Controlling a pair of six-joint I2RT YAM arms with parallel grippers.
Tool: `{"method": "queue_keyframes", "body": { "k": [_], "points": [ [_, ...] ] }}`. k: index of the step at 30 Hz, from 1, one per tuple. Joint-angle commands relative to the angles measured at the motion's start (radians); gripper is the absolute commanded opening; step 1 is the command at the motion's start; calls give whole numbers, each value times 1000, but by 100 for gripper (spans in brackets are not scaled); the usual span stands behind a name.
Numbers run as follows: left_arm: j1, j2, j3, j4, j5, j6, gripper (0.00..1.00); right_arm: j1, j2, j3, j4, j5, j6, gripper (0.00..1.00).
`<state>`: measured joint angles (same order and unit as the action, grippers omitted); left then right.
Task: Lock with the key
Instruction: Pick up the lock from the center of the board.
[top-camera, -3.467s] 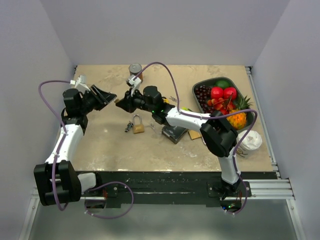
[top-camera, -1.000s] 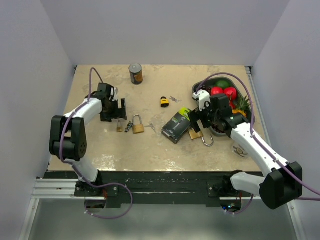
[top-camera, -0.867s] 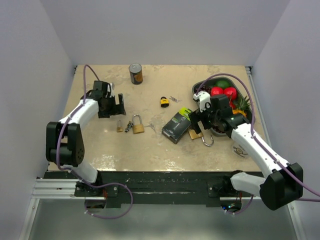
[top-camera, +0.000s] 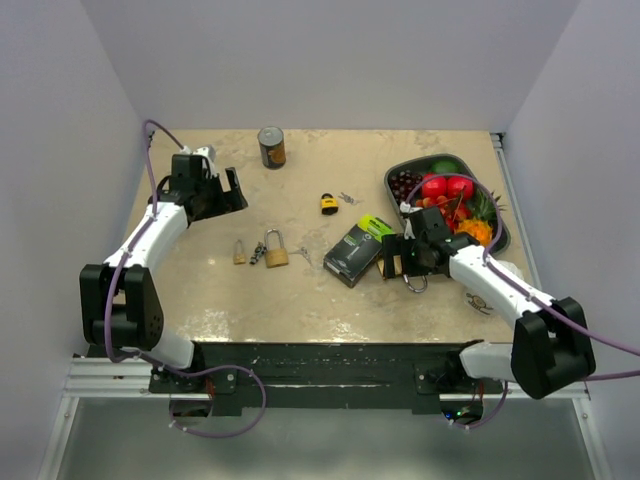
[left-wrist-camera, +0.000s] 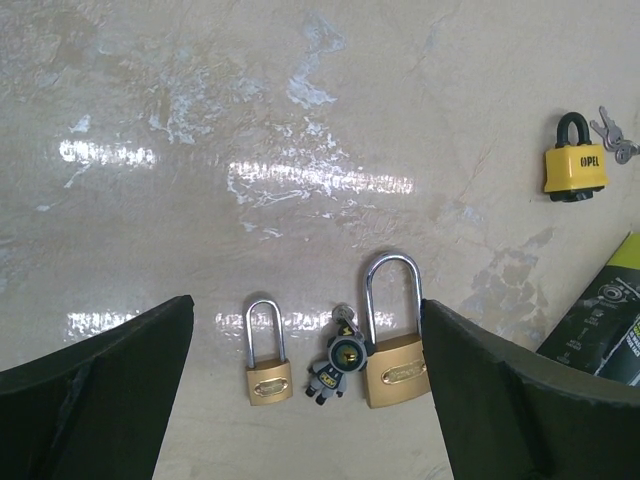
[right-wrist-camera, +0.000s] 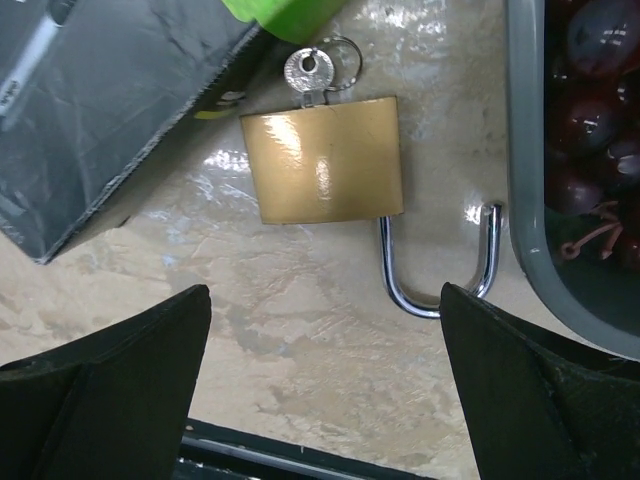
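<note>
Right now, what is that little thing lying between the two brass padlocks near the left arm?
A small dark figurine key charm lies between the small padlock and the larger padlock, clearest in the left wrist view.

Lab robot cell: plain white walls (top-camera: 330, 60) box in a beige tabletop (top-camera: 300, 300).

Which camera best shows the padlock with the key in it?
Right wrist: the padlock lies near the middle, key in, shackle open. Top external shows it small and partly hidden; left wrist misses it.
</note>
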<state>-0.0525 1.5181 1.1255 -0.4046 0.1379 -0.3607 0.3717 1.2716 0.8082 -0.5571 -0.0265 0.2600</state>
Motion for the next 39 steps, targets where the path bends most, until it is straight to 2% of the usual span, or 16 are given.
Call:
{"method": "queue_keyframes", "body": {
  "k": [1,5,9,11,17,22,32,35,36,38,39],
  "points": [
    [11,-10,36,46,6,-35,99,-4,31,-9,51,25,59,99],
    [14,8,40,49,20,-53,99,-4,118,45,89,25,42,99],
    [19,25,65,47,25,-50,99,4,271,111,97,43,1,99],
    [23,27,77,44,23,-47,99,9,290,118,111,51,-8,99],
    [43,30,82,39,23,-38,99,33,305,109,129,77,-7,99],
    [51,42,91,39,23,-40,99,50,304,74,152,161,34,98],
    [52,67,117,26,31,-34,99,78,308,17,195,149,68,89],
    [52,63,118,26,32,-32,99,81,301,9,200,154,71,76],
    [52,62,119,26,32,-32,99,81,296,9,200,155,73,68],
    [52,56,120,23,34,-27,99,82,288,17,188,160,71,58],
    [52,53,120,23,35,-26,99,82,275,22,180,160,73,48]
  ]
}}
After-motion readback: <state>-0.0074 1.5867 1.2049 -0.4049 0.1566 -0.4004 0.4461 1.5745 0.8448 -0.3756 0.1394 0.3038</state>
